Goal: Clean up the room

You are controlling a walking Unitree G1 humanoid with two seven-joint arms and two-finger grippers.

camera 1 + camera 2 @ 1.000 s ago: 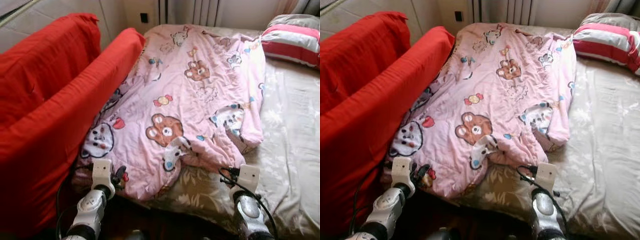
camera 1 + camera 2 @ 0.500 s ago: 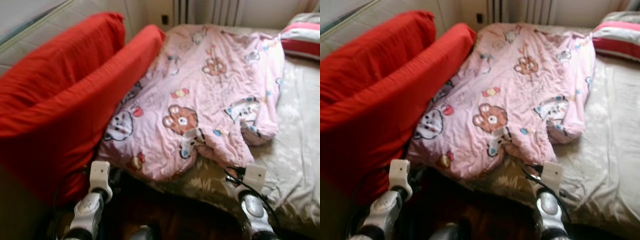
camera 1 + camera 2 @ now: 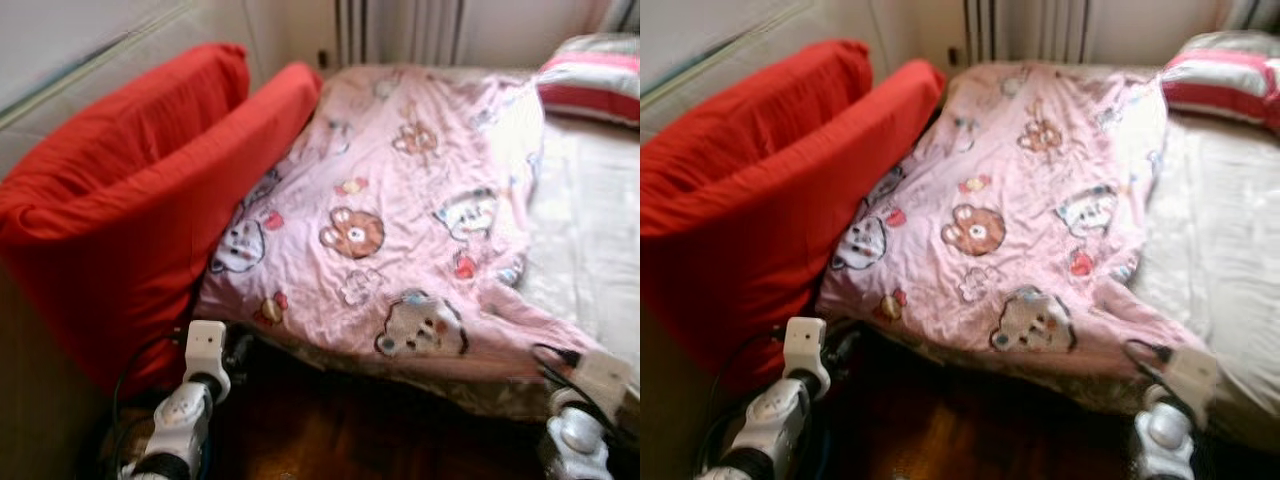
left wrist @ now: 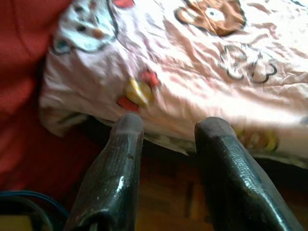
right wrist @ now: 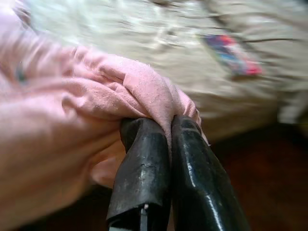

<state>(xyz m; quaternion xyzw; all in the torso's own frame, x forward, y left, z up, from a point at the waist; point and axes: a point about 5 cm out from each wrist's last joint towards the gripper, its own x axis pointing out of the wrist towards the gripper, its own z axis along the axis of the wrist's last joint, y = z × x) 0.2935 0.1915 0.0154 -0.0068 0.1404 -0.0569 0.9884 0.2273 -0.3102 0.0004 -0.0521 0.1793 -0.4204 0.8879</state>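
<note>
A pink blanket (image 3: 400, 200) printed with cartoon bears lies spread over the left half of the bed, its near edge hanging at the bed's front. My right gripper (image 5: 166, 126) is shut on a fold of the blanket's edge at the near right corner; its wrist (image 3: 603, 372) sits low at the bed's front right. My left gripper (image 4: 168, 127) is open, its fingers just short of the blanket's near left corner, holding nothing. That left arm (image 3: 190, 400) stands between the red cushions and the bed.
Two big red cushions (image 3: 130, 220) lean against the wall along the bed's left side. A beige patterned sheet (image 3: 590, 220) covers the right half of the bed, with a red-striped pillow (image 3: 590, 75) at its head. A curtain hangs behind. Dark wooden floor (image 3: 330, 430) lies below.
The blanket's folded-over near right corner has been drawn out flat toward the right front, held in my right gripper, which moved right. The camera view has also shifted.
</note>
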